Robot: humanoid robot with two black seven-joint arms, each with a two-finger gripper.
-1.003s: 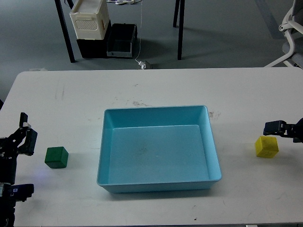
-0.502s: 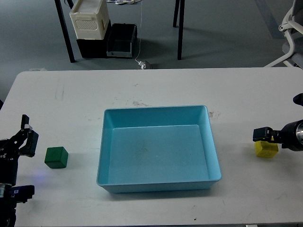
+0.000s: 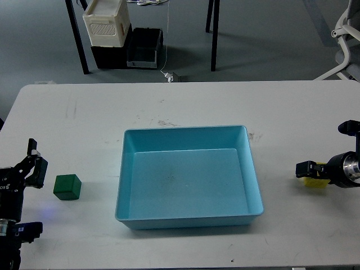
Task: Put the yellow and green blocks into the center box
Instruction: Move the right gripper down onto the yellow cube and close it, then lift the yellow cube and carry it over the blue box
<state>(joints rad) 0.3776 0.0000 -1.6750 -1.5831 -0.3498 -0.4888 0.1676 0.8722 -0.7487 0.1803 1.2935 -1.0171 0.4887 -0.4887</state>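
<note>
The green block (image 3: 67,186) sits on the white table at the left, apart from the light blue box (image 3: 126,185) in the middle. My left gripper (image 3: 35,161) is open and empty just left of the green block, not touching it. The yellow block (image 3: 315,181) lies at the right, mostly covered by my right gripper (image 3: 309,170), which is low over it. Only the block's lower edge shows. The right fingers are dark and seen end-on, so I cannot tell whether they grip it. The box is empty.
The table's front edge runs along the bottom of the picture. Beyond the far edge are black table legs (image 3: 77,39), a white crate (image 3: 106,22) on dark bins, and a white chair (image 3: 346,39) at the far right.
My right gripper has moved left and down over the yellow block, which now shows only as a sliver. My left gripper has shifted slightly toward the green block. Neither block has moved.
</note>
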